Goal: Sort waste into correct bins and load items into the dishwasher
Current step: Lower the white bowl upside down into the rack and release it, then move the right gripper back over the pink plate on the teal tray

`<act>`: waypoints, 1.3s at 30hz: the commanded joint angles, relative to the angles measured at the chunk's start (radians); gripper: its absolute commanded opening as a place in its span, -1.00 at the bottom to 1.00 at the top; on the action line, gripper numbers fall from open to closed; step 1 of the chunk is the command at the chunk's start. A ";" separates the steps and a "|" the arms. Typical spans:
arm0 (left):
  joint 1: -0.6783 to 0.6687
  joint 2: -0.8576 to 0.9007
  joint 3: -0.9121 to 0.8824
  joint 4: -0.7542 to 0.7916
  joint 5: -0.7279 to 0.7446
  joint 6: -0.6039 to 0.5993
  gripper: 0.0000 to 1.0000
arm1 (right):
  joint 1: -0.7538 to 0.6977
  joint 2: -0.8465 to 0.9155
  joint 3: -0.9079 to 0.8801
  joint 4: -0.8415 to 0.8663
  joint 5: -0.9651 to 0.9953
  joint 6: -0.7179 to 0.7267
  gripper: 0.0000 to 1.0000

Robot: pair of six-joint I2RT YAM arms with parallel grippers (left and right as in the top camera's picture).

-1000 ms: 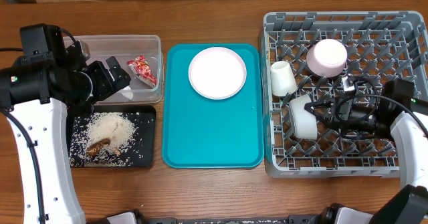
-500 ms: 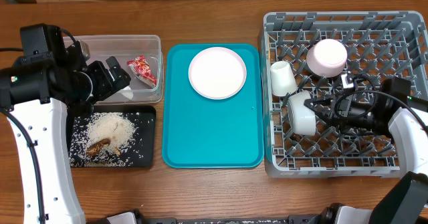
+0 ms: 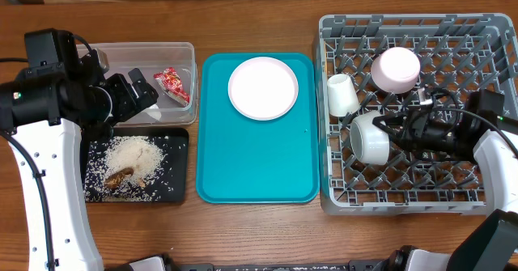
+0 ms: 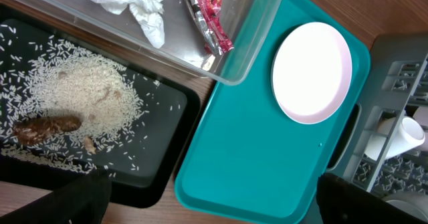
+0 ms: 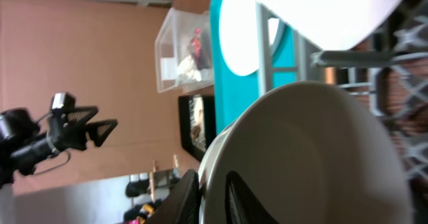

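Wood table (image 3: 259, 230), teal tray (image 3: 251, 166) mid, rack (image 3: 405, 20) R.

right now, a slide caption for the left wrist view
Napkin and wrapper in the tub, rice and scrap on the black tray, plate on the teal tray

The brown wooden table (image 3: 259, 230) bears a clear plastic tub (image 3: 142, 57), flat black tray (image 3: 174, 170), teal serving tray (image 3: 255, 162) and grey latticed dish rack (image 3: 405, 198).
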 commanded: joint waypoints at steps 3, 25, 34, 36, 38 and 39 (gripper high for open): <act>-0.003 -0.006 0.010 0.001 0.008 -0.003 1.00 | -0.041 0.010 0.044 -0.006 0.134 -0.006 -0.52; -0.003 -0.006 0.010 0.001 0.008 -0.003 1.00 | -0.098 0.010 0.280 -0.001 0.521 0.129 -0.25; -0.003 -0.006 0.010 0.001 0.008 -0.003 1.00 | 0.169 0.010 0.280 -0.003 0.552 0.129 -0.25; -0.003 -0.006 0.010 0.001 0.008 -0.003 1.00 | 0.257 0.010 0.280 0.022 0.554 0.139 -0.26; -0.003 -0.006 0.010 0.001 0.008 -0.003 1.00 | 0.352 0.010 0.279 0.065 0.568 0.173 -0.25; -0.003 -0.006 0.010 0.001 0.008 -0.003 1.00 | 0.397 0.010 0.280 0.090 0.585 0.189 -0.26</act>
